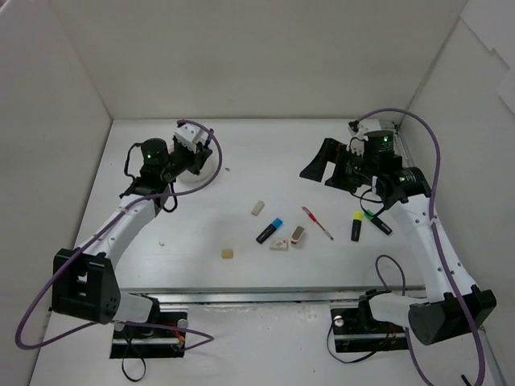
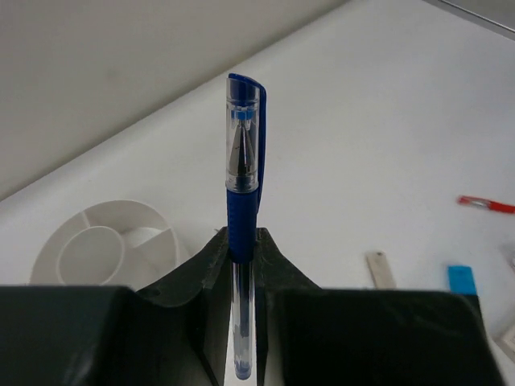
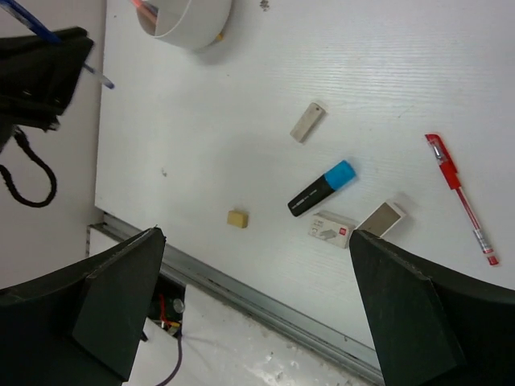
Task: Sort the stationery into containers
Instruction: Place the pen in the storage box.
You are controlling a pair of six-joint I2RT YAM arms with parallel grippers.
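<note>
- The left claw [image 2: 241, 249] is clamped on the blue pen [image 2: 243, 161], its two fingers pinching the barrel just below the cap.
- The pen's long axis runs across those fingers. The capped writing end sticks up above the fingers, and the clear barrel sticks out below them.
- The white pot [image 2: 60, 241], its top split into compartments, sits close by, below and to the left of the left claw's fingertips. The pen is not in it.
- The right claw [image 3: 265, 310] stands with its jaws wide apart, nothing between them, above the table [image 3: 402, 72].
- Ahead of the gap lies the blue-capped marker [image 3: 322, 187], set diagonally, with its cap at the end farther from the claw and toward the right finger.
- The red pen [image 3: 463, 197] lies ahead of the right finger on a slant, its thick cap end the farther one.
- A beige eraser [image 3: 308, 121] lies beyond the marker and a tan eraser [image 3: 236, 218] lies nearer the left finger. Two white erasers [image 3: 332, 228] sit just beside the marker's black end.
- A yellow-capped marker [image 1: 356, 226] lies behind the right claw, near its arm.
</note>
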